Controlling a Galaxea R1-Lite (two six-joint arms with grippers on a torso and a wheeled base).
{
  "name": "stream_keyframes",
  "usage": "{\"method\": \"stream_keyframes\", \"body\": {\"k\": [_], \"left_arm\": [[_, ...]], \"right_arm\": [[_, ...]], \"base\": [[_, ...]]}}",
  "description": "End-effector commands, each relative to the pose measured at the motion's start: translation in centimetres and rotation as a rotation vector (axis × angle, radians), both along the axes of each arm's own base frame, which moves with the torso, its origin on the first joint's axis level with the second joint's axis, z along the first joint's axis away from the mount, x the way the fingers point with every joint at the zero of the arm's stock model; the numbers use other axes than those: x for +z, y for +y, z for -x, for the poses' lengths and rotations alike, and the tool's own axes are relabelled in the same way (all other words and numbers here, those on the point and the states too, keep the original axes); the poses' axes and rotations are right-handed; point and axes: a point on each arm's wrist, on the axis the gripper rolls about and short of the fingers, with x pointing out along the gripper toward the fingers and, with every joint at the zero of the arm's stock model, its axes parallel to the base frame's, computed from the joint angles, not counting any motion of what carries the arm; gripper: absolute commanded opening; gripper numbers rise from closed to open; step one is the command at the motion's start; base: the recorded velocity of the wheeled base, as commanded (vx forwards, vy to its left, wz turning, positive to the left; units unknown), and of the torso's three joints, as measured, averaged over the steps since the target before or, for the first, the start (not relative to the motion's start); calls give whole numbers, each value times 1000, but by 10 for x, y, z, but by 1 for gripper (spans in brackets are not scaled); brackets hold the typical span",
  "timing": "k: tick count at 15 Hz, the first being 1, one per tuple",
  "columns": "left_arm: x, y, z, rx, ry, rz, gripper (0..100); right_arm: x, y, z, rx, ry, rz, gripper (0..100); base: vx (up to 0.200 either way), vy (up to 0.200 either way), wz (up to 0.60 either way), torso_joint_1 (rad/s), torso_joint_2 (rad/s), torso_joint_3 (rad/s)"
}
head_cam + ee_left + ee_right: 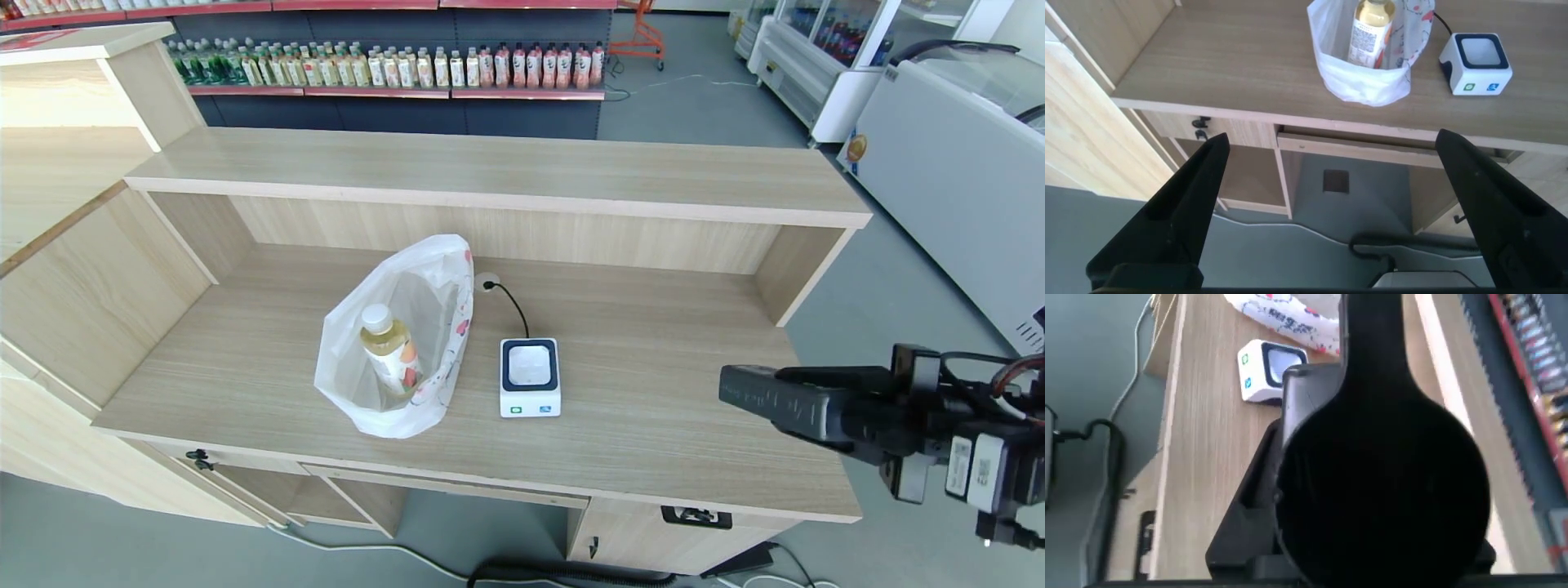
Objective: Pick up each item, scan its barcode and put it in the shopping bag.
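The clear plastic bottle of amber drink [390, 347], with a white cap and a white label, stands upright inside the white plastic shopping bag [445, 269], left of the centre of the head view. The label carries red and orange print, too small to read. The bag stands open on the pale wood-grain counter [653, 392], and 1 side bears a red and pink printed pattern, also not legible.

Just beside the bag, at the centre of the frame, sits the small white box-shaped barcode scanner [530, 377]. It has a dark-framed window on top and 2 small squares on its front, 1 green and 1 blue. A thin black cable [513, 304] runs from it to a round hole in the counter behind.

The left gripper [1333, 137] hangs out in front of the counter's edge, its 2 black fingers [1184, 208] spread wide apart and empty. The right gripper [735, 388] is at the lower right of the head view, over the counter's right end; it is partly closed.

A shelf of bottled drinks [392, 67] lines the upper frame, and white chest freezers [947, 139] stand upper right.
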Motion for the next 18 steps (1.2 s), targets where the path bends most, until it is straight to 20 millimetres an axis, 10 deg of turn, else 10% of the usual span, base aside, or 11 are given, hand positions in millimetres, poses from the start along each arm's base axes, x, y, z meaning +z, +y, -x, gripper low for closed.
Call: {"method": "stream_keyframes", "body": {"k": [1, 6, 18], "left_arm": [[0, 0, 0, 0, 0, 0, 100], [0, 0, 0, 0, 0, 0, 100], [0, 0, 0, 0, 0, -2, 100]], "right_arm": [[26, -21, 7, -352, 256, -257, 0], [31, 26, -3, -532, 1114, -994, 0], [-15, 42, -60, -704, 1307, -1147, 0]], "base": [[0, 0, 0, 0, 0, 0], [0, 0, 0, 0, 0, 0], [0, 0, 0, 0, 0, 0]]}}
